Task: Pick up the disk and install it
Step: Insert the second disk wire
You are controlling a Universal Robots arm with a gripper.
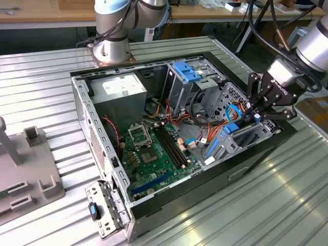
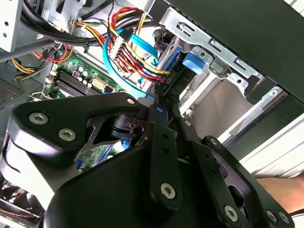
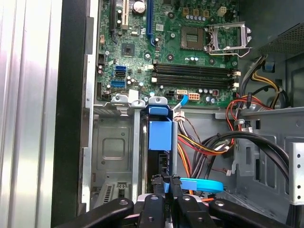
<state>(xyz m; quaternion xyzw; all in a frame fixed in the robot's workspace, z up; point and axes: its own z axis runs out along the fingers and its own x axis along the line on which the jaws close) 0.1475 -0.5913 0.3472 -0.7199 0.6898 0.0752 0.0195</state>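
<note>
The disk (image 3: 158,142) stands on edge in the drive bay at the front of the open computer case (image 1: 110,148). Its blue plastic rail and tab face up, with a dark edge below them. In the second wrist view the disk (image 2: 172,64) shows as a metal edge with a blue rail beside a blue tab. In the exterior view the blue rail of the disk (image 1: 231,128) sits just under my gripper (image 1: 252,114). My gripper (image 3: 168,183) is shut, fingers pressed close together, with the tips at the disk's near end. The fingertips (image 2: 158,100) reach in among the cables.
Bundles of red, yellow and orange wires (image 2: 130,52) and a flat light-blue cable (image 3: 202,184) crowd the bay beside the fingers. The motherboard (image 1: 154,151) lies on the case floor and a grey power supply box (image 1: 117,89) sits at the far end. A second arm's base (image 1: 110,48) stands behind the case.
</note>
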